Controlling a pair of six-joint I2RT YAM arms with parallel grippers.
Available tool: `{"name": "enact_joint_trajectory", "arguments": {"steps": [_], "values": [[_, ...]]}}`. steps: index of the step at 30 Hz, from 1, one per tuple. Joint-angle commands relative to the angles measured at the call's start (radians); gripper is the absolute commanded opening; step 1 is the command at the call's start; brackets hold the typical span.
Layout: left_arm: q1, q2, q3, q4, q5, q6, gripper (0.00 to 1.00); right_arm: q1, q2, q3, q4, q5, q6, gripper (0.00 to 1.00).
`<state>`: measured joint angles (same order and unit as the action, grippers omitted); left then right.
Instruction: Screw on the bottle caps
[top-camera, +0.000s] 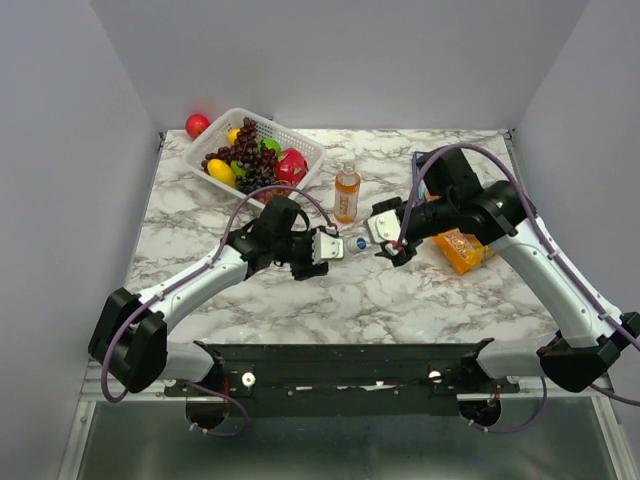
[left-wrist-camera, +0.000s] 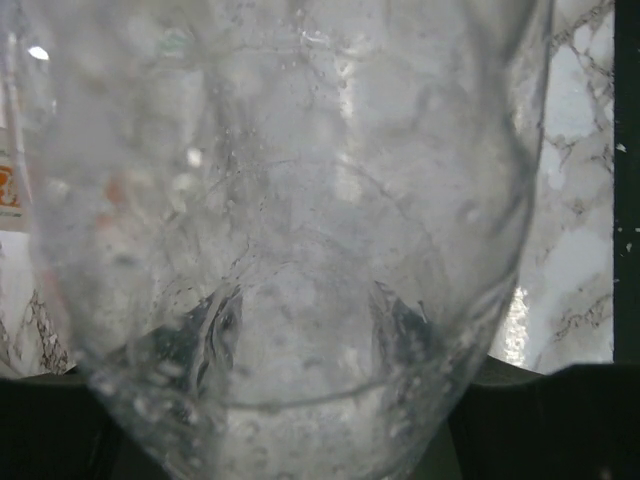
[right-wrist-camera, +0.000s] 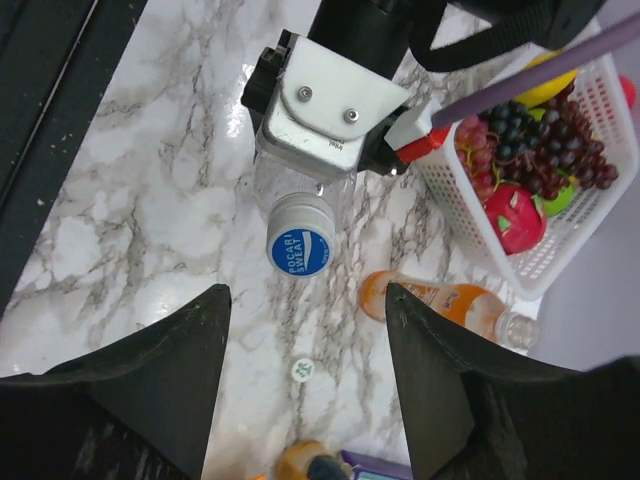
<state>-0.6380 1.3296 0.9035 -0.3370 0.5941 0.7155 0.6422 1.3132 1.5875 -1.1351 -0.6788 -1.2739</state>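
My left gripper (top-camera: 333, 246) is shut on the clear bottle (right-wrist-camera: 300, 185) and holds it on its side above the table. The bottle fills the left wrist view (left-wrist-camera: 300, 200). A blue cap (right-wrist-camera: 300, 250) sits on the bottle's neck and faces my right gripper (right-wrist-camera: 306, 292). That gripper is open and empty, a short way in front of the cap, and also shows in the top view (top-camera: 384, 243). A white cap (right-wrist-camera: 302, 369) lies on the marble between the right fingers. An orange bottle (top-camera: 347, 193) stands uncapped behind the grippers.
A white basket (top-camera: 300, 150) of fruit stands at the back left, with a red ball (top-camera: 197, 125) beside it. An orange snack packet (top-camera: 462, 250) lies under the right arm. An orange object (right-wrist-camera: 305, 462) and a purple packet (right-wrist-camera: 385, 470) show at the right wrist view's bottom edge.
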Motion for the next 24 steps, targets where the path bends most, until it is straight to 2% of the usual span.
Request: {"name": "enact_joint_trajectory", "arguments": {"steps": [1, 9, 24], "values": [[0.000, 0.005, 0.057, -0.128, 0.092, 0.067, 0.00, 0.030, 0.000, -0.029, 0.020, -0.047, -0.200, 0.70], [0.000, 0.016, 0.097, -0.126, 0.098, 0.053, 0.00, 0.042, -0.002, -0.053, -0.045, -0.073, -0.341, 0.68], [-0.003, 0.023, 0.127, -0.143, 0.116, 0.081, 0.00, 0.051, 0.030, -0.047, -0.009, -0.077, -0.305, 0.56]]}}
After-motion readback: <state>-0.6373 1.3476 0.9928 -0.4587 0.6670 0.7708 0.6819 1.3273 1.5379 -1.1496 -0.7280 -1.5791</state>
